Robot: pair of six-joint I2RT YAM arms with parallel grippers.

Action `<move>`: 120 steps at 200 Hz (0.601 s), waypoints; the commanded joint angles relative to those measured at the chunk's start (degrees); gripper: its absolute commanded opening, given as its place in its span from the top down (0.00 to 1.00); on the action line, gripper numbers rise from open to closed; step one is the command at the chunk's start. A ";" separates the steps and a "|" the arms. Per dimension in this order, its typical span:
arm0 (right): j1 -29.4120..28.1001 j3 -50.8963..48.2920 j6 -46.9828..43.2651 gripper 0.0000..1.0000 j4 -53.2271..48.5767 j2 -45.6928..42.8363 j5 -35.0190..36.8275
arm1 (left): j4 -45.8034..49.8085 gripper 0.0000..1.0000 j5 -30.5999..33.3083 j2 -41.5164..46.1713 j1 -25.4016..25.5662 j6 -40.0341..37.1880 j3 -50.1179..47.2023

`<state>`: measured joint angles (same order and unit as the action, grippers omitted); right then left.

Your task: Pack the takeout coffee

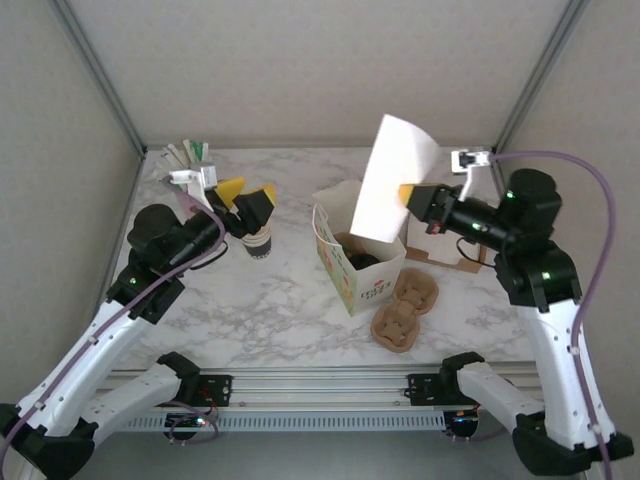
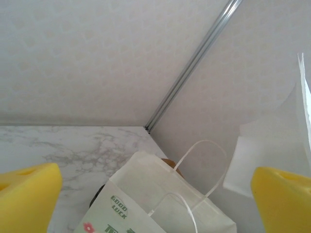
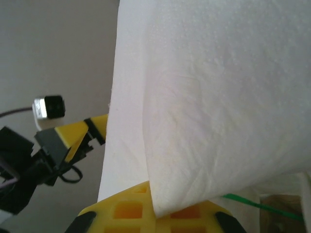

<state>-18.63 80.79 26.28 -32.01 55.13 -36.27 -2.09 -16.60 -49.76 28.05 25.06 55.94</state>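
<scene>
Two hands reach over the marble tabletop [image 1: 250,310]. The left hand [image 1: 248,193] is spread wide and holds nothing. It hangs well above the takeout coffee [image 1: 259,243], which stands on the tabletop, left of the paper bag [image 1: 355,262]. The right hand [image 1: 407,194] is pinched tight on a white paper sheet [image 1: 395,180] — held up over the bag.

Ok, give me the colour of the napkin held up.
White napkin; right wrist view shows it best.
</scene>
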 commanded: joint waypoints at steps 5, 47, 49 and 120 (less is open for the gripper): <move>-7.25 3.98 -6.49 1.00 -3.82 3.92 10.37 | 0.61 0.00 1.38 -1.81 0.42 -0.76 1.30; -16.79 8.46 -13.02 1.00 -9.06 11.31 26.90 | 2.23 0.00 2.09 -3.77 0.42 -0.80 1.89; -17.12 8.65 -13.23 1.00 -9.33 11.66 27.71 | 2.23 0.00 2.10 -3.79 0.42 -0.80 1.89; -23.87 9.65 -19.24 1.00 -9.97 16.30 49.48 | 2.78 0.00 2.36 -5.00 0.42 -1.50 2.42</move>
<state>-42.09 89.58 10.11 -41.87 71.99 3.60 0.30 -15.07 -54.74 28.05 24.60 56.58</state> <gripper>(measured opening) 0.037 0.995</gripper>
